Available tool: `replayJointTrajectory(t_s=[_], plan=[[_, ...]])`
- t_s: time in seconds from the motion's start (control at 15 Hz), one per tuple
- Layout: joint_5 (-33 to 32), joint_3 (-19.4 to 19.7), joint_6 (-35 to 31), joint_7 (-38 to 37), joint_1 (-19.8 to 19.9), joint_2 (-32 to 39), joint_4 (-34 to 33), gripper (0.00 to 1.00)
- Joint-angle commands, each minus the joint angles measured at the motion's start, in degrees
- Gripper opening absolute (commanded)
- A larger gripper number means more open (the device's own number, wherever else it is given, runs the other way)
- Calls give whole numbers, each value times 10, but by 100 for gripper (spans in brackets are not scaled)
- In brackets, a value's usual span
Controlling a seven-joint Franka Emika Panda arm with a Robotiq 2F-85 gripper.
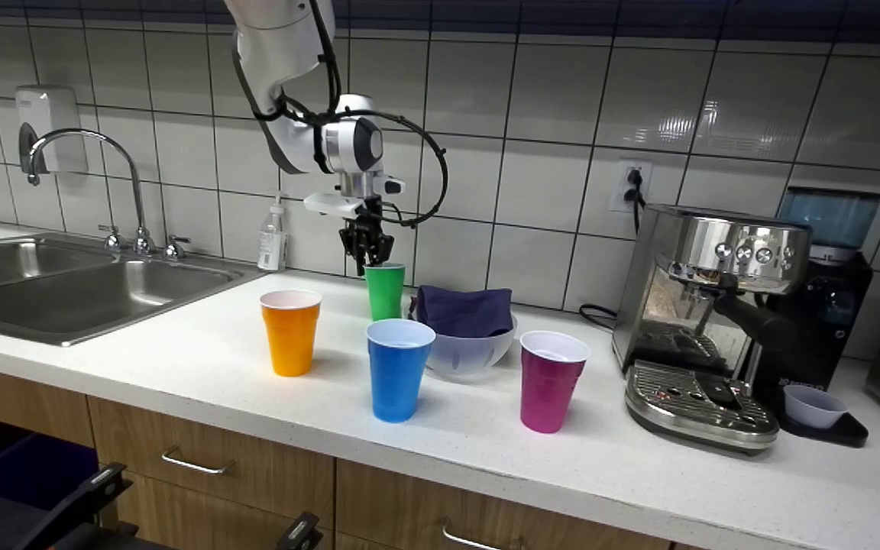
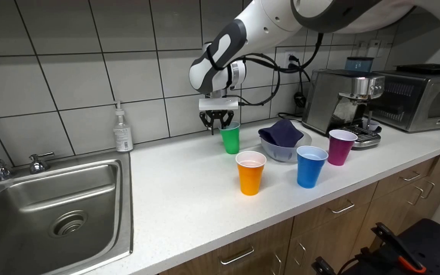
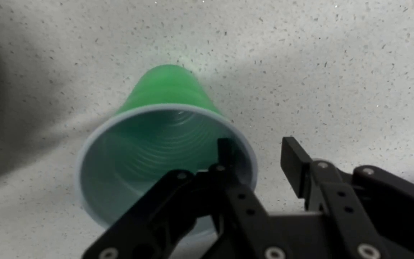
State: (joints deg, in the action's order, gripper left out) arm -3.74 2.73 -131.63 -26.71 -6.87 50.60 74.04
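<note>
My arm (image 2: 258, 30) reaches over the counter (image 2: 181, 179), claw (image 3: 258, 157) down and spread astride one side of the green cup (image 2: 230, 139), near the bowl (image 2: 281, 153): one finger inside, another outside, toward the sink (image 2: 125, 210). I can't tell whether the inner one touches. The claw hides part of the cup; my wrist view crops the bowl. The tiled wall (image 2: 139, 80) is close behind; counter stretches wide sinkward.
</note>
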Motion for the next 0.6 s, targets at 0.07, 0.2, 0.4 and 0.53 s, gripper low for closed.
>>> replayJointTrajectory(t_s=[0.07, 0.2, 0.4, 0.53], plan=[[14, 5, 27, 18, -1, 16, -36, 3], [14, 6, 28, 18, -1, 15, -38, 0], [13, 7, 31, 20, -1, 8, -35, 1], [16, 2, 27, 27, 1, -1, -25, 1]])
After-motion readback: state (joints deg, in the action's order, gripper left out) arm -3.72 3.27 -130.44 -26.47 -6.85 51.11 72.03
